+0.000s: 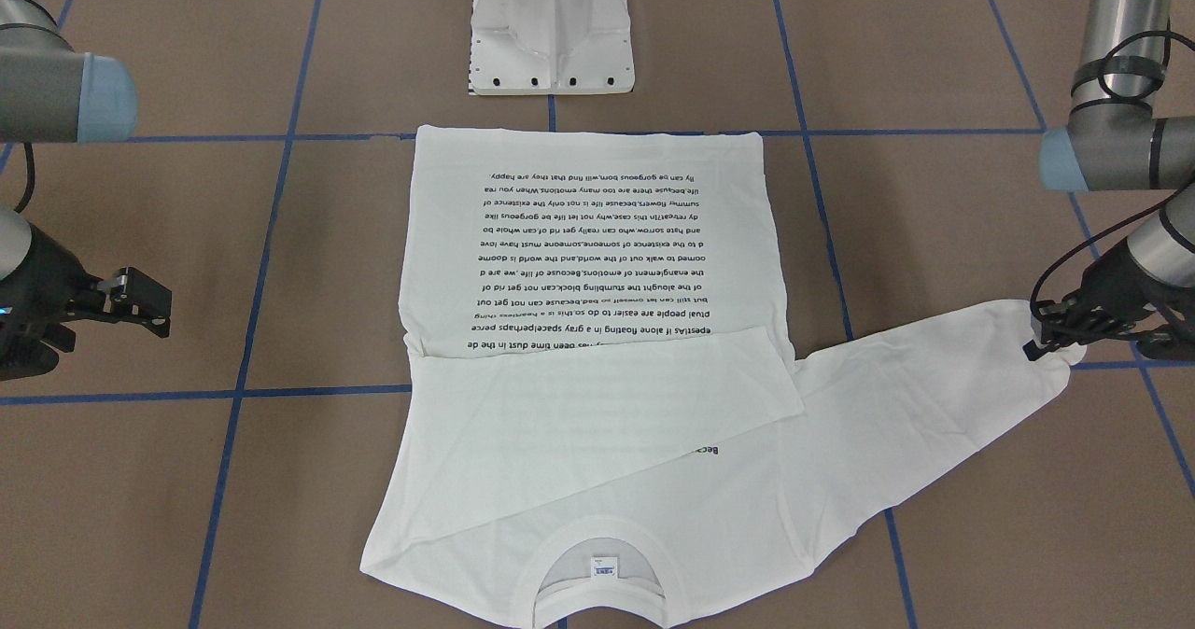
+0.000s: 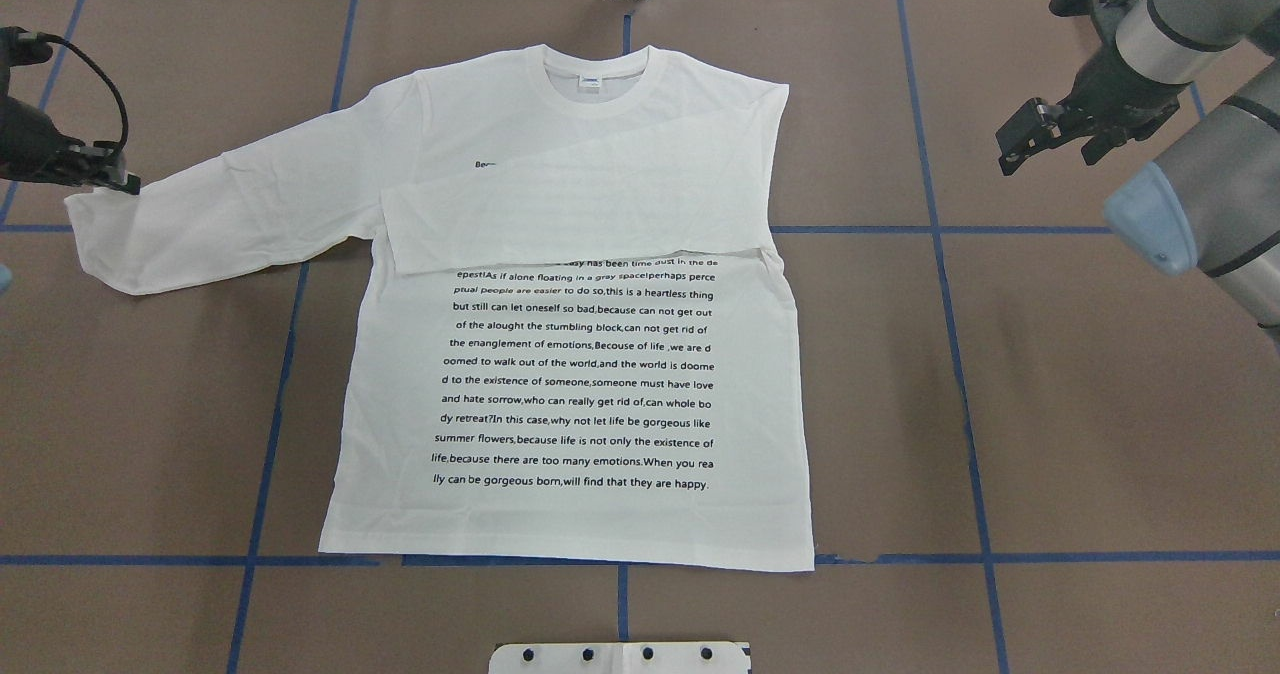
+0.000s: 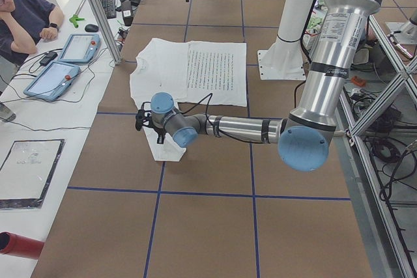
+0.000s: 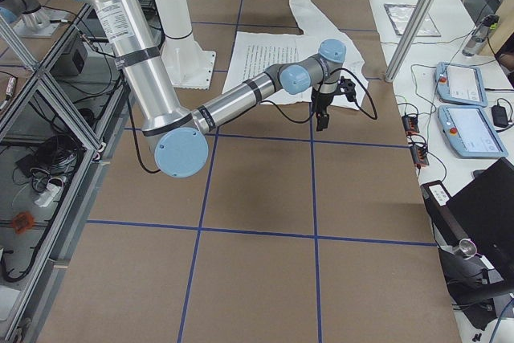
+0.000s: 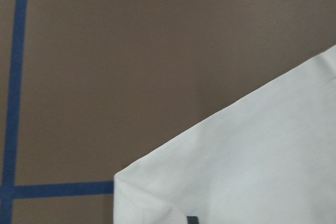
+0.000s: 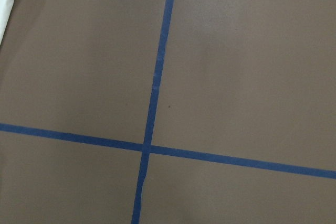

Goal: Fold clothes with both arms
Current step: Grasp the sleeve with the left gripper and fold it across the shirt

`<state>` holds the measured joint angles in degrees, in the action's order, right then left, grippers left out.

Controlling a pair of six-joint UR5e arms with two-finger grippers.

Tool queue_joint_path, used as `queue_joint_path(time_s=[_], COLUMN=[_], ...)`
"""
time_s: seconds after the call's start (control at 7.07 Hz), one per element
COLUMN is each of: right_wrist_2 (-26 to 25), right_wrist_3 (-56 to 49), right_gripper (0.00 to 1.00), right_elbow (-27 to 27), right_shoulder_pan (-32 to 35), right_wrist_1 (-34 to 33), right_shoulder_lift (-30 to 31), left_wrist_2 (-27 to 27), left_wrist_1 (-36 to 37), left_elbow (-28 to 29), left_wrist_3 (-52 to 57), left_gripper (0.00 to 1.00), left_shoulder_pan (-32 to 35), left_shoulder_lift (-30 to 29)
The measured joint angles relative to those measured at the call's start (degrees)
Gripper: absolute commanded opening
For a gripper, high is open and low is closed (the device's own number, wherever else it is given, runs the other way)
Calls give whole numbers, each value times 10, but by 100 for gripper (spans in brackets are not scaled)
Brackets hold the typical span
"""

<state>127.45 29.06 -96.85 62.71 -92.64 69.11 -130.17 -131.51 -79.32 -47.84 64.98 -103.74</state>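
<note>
The clothes, a white long-sleeved T-shirt (image 2: pixel 570 374), lie flat on the brown table with the black text up and the neck (image 2: pixel 597 79) on the far side from the robot. One sleeve (image 2: pixel 570 224) is folded across the chest. The other sleeve (image 2: pixel 230 214) stretches out flat toward my left arm. My left gripper (image 2: pixel 118 182) is low at that sleeve's cuff (image 1: pixel 1060 354), shut on the bunched cloth. My right gripper (image 2: pixel 1040 139) hangs open above bare table, well clear of the shirt, with nothing between its fingers. The right wrist view shows only table, tape and a bit of the shirt.
The white pedestal base (image 1: pixel 553 32) stands just beyond the shirt's hem. Blue tape lines (image 2: pixel 950 229) grid the table. In the exterior left view a person (image 3: pixel 26 17) sits at a side desk with two tablets (image 3: pixel 62 69).
</note>
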Motion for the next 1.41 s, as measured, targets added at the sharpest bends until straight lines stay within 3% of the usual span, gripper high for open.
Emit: queue_joint_path(time_s=[0.42, 0.71, 0.99, 1.41], right_wrist_2=[-1, 1, 7, 14], right_wrist_3=[-1, -13, -65, -114], right_gripper=[100, 100, 100, 100], right_elbow=[8, 10, 5, -5], right_shoulder_pan=[5, 25, 58, 89], right_wrist_1=[0, 1, 1, 1], right_shoulder_lift=[10, 23, 57, 97], left_wrist_2=[18, 28, 46, 54], left_wrist_1=[127, 218, 247, 241], left_elbow=[-117, -165, -155, -51], left_wrist_3=[-67, -166, -304, -448], left_gripper=[0, 0, 0, 0], left_shoulder_pan=[-29, -71, -119, -155], left_shoulder_lift=[-42, -117, -219, -403])
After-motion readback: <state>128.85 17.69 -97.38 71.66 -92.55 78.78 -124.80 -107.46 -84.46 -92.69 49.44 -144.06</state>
